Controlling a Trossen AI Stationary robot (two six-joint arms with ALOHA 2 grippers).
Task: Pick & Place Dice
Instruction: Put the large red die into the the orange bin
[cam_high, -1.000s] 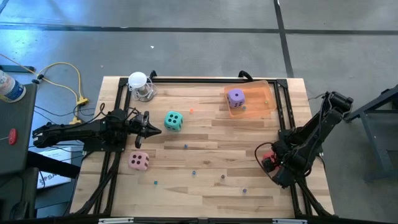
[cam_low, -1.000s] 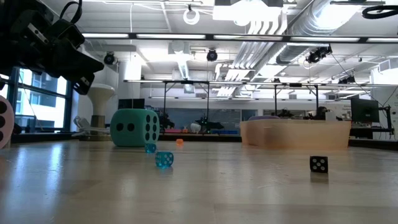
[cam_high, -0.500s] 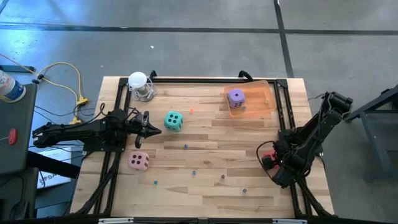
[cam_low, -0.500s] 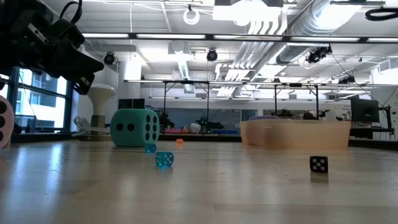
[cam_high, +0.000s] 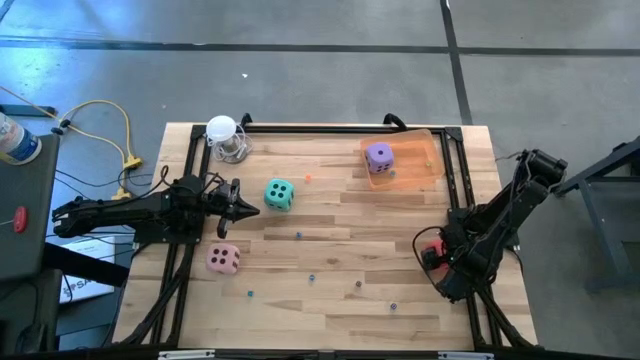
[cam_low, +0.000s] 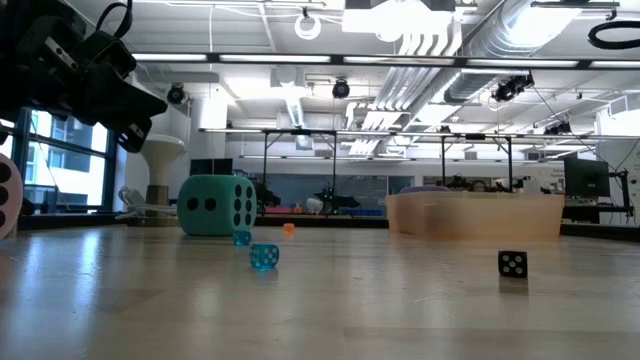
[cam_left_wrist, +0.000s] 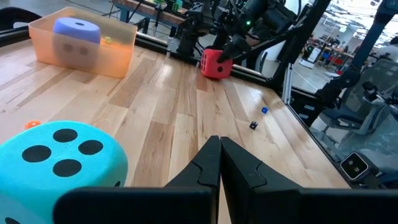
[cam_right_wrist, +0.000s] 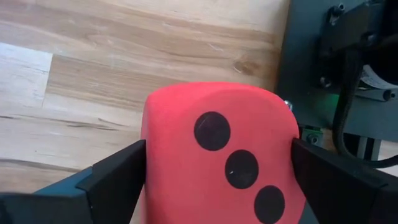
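The red die (cam_right_wrist: 217, 137) sits by the right frame rail, between the fingers of my right gripper (cam_high: 435, 258), which points steeply down. The teal die (cam_high: 279, 194) rests on the wood just past my left gripper (cam_high: 240, 208), which is shut, level and touches nothing. Nearer the front left lies the pink die (cam_high: 223, 259). The purple die (cam_high: 379, 156) sits inside the orange bin (cam_high: 428, 168) at the back right. My right gripper has the red die pinched by two opposite sides (cam_right_wrist: 152, 155), one dark finger (cam_right_wrist: 118, 177) on each. The fingers come from above, slanting down. The three-pip face looks up at the wrist. Whether the die's underside is on the wood, I cannot tell.
Tiny coloured beads and a small black die (cam_low: 512, 263) are scattered over the middle and front of the table. A clear glass with a white ball (cam_high: 226, 138) stands at the back left. Black frame rails (cam_high: 462, 200) run along the table's sides.
My right gripper has rolled slightly about its own pointing line above the red die, staying in place. Nothing else has moved.
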